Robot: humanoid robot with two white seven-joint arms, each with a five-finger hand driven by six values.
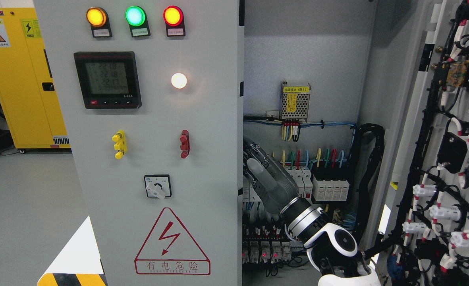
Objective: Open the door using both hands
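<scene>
One robot hand (267, 174) behind left door (155, 139)

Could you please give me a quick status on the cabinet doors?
Right hand behind left door's inner edge, grip unclear. Right door swung open. Left hand not visible. Nothing blocking.

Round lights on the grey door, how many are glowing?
4. Three sit in a row along the top: an orange light, a green light and a red light. A white light glows lower, right of the meter. None looks hidden.
</scene>
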